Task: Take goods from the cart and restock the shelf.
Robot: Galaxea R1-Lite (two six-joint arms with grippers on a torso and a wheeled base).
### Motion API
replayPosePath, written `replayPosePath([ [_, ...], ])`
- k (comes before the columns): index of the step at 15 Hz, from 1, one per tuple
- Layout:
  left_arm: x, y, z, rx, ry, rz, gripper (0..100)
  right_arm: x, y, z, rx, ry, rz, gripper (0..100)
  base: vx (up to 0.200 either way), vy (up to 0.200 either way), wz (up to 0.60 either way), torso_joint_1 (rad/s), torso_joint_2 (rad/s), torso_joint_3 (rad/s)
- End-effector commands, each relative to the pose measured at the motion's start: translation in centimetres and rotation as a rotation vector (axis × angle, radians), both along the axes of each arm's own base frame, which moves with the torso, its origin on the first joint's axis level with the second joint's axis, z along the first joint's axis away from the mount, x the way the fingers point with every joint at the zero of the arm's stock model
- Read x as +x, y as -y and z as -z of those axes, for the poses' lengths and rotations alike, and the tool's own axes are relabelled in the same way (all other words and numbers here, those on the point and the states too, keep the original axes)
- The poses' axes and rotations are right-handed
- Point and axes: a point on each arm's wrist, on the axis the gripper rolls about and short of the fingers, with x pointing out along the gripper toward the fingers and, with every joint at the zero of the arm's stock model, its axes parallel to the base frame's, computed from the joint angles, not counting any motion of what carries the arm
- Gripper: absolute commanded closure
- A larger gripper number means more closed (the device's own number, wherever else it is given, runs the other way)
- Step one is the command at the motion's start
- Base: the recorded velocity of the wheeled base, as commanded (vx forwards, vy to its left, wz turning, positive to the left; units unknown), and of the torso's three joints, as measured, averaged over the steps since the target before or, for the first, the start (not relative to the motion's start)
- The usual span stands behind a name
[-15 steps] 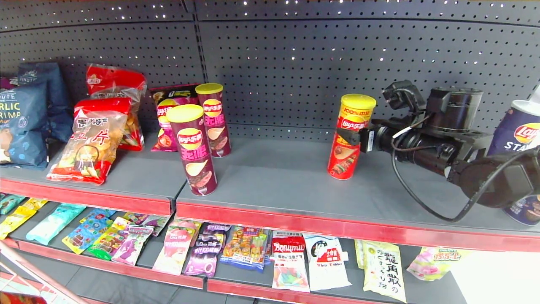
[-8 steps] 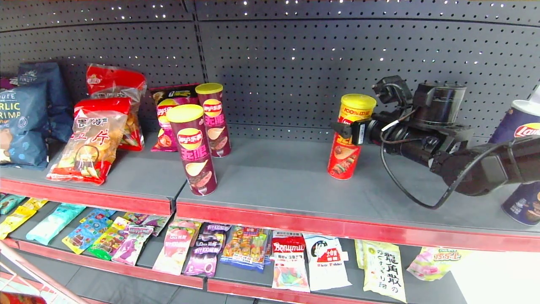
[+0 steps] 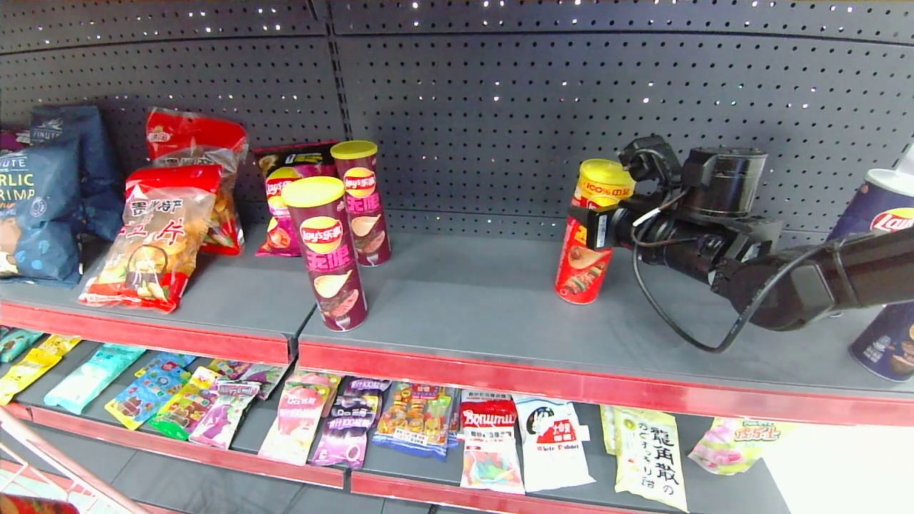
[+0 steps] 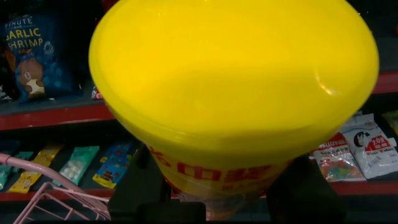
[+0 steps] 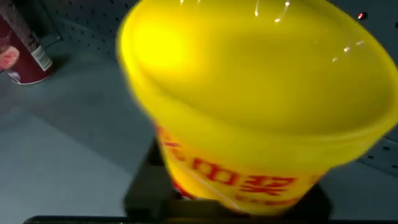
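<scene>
While in tool (image 3: 591,227), yellow-lidded red can (image 3: 577,275).

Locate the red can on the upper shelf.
Head view: the red can stands right of centre on the upper shelf, upright, in the right gripper.

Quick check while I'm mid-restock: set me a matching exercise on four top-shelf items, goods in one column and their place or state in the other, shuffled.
Things:
1. red can
2. front maroon can
3. blue can
4. red snack bag

Places or states:
A. at the far right edge of the top shelf
B. held by the right gripper, upright, base on the shelf
C. upright near the shelf's front edge
D. propped up on the left section, beside the dark blue bags

Pairs: 1-B, 2-C, 3-A, 4-D.
</scene>
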Motion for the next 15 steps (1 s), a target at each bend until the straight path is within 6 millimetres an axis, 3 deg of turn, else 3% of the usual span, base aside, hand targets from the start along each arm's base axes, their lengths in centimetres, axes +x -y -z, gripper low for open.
replayPosePath([
  [1,0.0,0.0,0.1,0.0,-0.002,0.0,100,-0.4,-0.5,-0.3,0.003,0.005,-0.013,100,0.0,0.0,0.0,0.0,0.0,0.0],
  [7,-0.1,0.0,0.2,0.0,0.001,0.0,100,-4.0,-1.3,-1.8,-0.002,0.027,0.03,100,0.0,0.0,0.0,0.0,0.0,0.0],
  [10,0.0,0.0,0.2,0.0,0.0,0.0,100,-6.2,-1.2,-1.7,-0.013,0.012,0.041,100,0.0,0.0,0.0,0.0,0.0,0.0],
  [15,0.0,0.0,0.3,0.001,-0.003,0.001,100,-9.0,-2.8,-1.1,-0.005,-0.016,0.056,100,0.0,0.0,0.0,0.0,0.0,0.0],
])
